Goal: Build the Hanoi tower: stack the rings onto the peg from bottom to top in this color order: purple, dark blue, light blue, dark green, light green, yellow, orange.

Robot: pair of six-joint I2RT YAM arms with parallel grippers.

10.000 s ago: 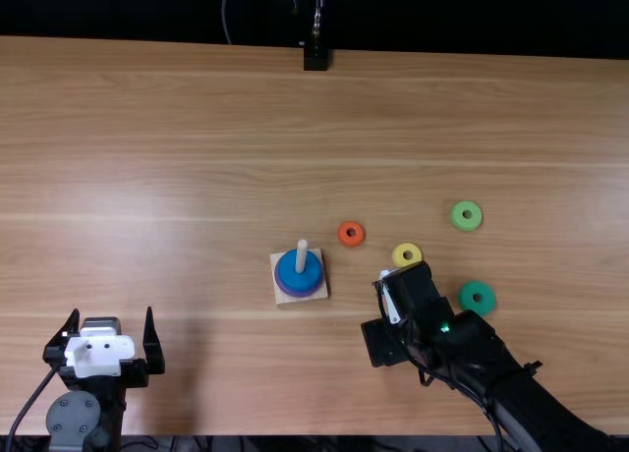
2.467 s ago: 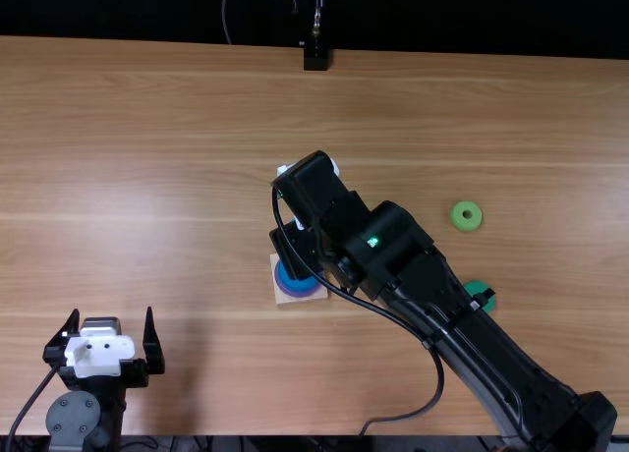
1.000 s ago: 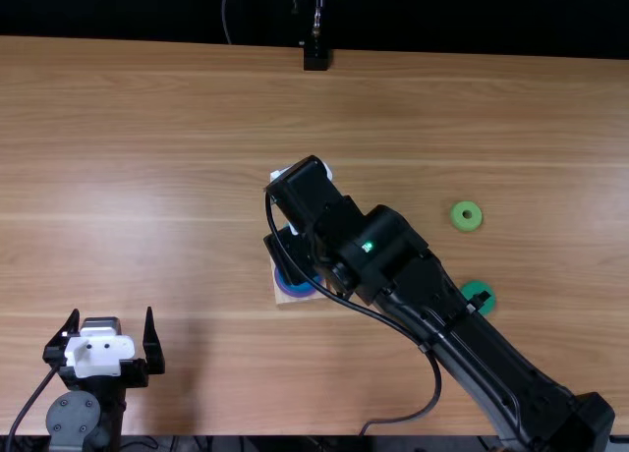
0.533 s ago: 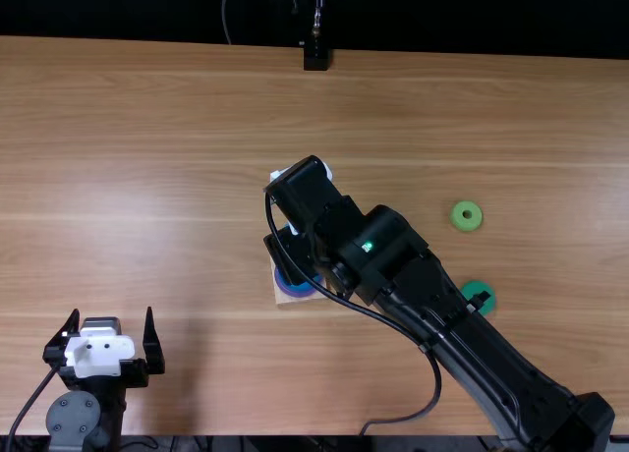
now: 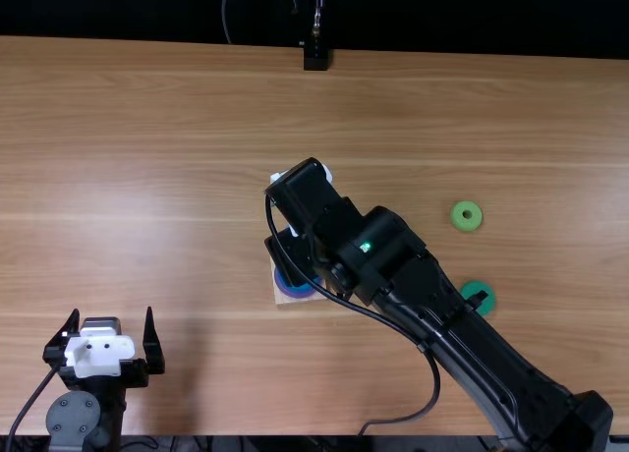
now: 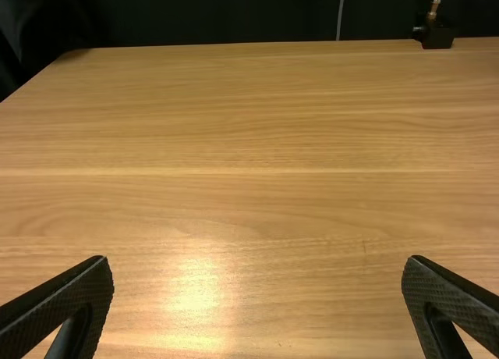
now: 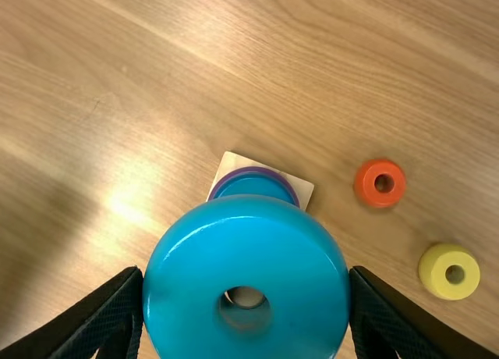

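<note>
Since light blue likely goes next, right arm (image 5: 393,246) has its jaws clamped on opposite sides of the light blue ring (image 7: 249,250), hole free, above the base (image 7: 229,162); left arm (image 5: 74,413) idle, jaws spread.

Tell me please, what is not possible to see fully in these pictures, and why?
Dark green ring, top view: partly covered by right arm.
Wooden base, right wrist view: partly covered by light blue ring.
Peg's alignment with that ring's hole, right wrist view: blocked by the ring.
Left end effector, left wrist view: fingers cut by bottom edge.
</note>
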